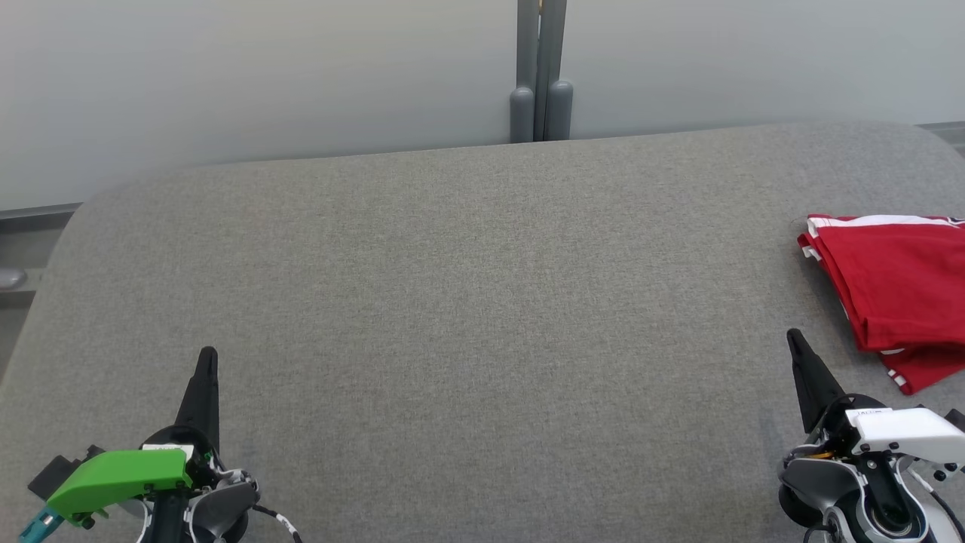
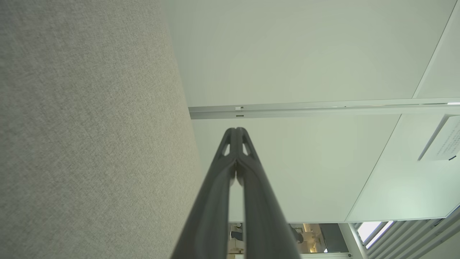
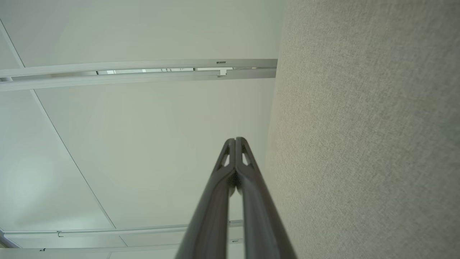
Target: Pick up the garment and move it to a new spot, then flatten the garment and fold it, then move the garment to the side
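- Folded red garment (image 1: pixel 893 290): right edge of frame, on grey table (image 1: pixel 467 302).
- Left gripper (image 1: pixel 207 358): lower left, fingers together, empty.
- Right gripper (image 1: pixel 795 341): lower right, fingers together, empty, near garment.

Two long dark fingers on the left hand (image 1: pixel 208 353), tapering to a point, slotted near the tips. Behind it a bright green cover (image 1: pixel 121 477), a teal connector (image 1: pixel 36 523), a black-and-white banded cable (image 1: pixel 277 522). Same dark fingers on the right hand (image 1: pixel 793 335); white cover (image 1: pixel 905 430) with small unreadable print, grey round housing (image 1: pixel 814 483).
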{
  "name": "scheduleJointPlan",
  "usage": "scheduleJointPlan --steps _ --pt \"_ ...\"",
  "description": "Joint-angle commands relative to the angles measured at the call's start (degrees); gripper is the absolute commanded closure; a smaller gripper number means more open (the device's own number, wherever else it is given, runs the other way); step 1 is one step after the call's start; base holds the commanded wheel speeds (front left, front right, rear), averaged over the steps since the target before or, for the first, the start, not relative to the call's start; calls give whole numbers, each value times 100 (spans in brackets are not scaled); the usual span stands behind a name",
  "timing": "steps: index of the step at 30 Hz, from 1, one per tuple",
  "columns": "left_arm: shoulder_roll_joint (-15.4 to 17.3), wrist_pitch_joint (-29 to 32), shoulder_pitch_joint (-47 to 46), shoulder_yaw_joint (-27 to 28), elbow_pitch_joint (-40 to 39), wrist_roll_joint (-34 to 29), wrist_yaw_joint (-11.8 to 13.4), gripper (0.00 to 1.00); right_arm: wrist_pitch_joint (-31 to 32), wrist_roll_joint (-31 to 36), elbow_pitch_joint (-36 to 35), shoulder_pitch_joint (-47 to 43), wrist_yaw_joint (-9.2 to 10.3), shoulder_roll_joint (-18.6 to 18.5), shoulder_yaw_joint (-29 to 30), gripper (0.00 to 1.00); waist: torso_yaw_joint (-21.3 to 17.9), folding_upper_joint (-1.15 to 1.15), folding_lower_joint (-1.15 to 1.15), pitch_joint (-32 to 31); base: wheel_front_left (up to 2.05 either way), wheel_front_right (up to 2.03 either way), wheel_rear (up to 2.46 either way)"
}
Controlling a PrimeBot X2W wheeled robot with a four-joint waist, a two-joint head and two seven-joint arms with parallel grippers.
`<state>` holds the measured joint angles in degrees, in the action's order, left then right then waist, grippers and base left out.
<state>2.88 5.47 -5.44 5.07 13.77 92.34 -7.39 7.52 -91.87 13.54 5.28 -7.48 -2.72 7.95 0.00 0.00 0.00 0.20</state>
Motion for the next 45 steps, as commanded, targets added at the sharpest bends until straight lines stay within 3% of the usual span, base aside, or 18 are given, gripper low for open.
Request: scheduleJointPlan --steps 1,45 --pt "-6 27 -98 10 -7 30 -18 100 26 -64 -25 52 -2 -31 -11 100 0 0 0 -1 0 0 0" --pt "-4 24 -86 6 -6 28 -18 100 25 -63 -25 51 -3 -30 -12 100 0 0 0 -1 0 0 0"
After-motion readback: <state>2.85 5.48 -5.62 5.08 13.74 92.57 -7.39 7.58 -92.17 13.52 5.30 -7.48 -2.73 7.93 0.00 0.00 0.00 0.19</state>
